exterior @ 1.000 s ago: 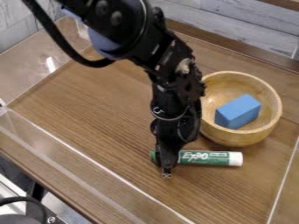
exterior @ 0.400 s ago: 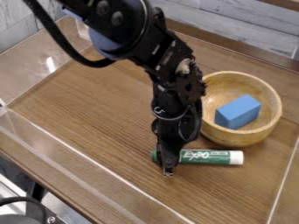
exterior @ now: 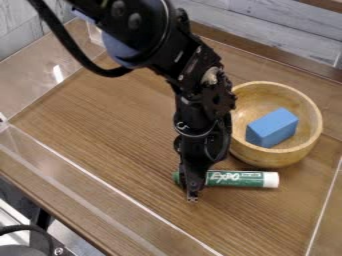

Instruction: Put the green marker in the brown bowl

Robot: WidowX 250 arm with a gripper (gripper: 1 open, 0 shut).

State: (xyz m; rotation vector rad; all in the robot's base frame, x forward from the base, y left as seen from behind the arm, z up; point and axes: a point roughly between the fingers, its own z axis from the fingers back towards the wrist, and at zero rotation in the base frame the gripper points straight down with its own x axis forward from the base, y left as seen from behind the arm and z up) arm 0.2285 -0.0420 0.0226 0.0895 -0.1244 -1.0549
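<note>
Wooden tabletop (exterior: 107, 125), clear-walled. Green marker (exterior: 230, 180) flat on top, long axis left-right, cap end under gripper (exterior: 193, 186). Jaws closed tight, fingertips just in front of cap end; contact partly hidden. Brown bowl (exterior: 302, 150) just beyond, holds blue block (exterior: 271, 127).

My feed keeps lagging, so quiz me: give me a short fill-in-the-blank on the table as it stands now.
1. The green marker lies flat on the ____.
2. Inside the brown bowl sits a ____ foam block.
3. The gripper points ____ at the marker's cap end.
4. The marker is ____ the bowl, not in it.

Missing words: table; blue; down; outside
</note>
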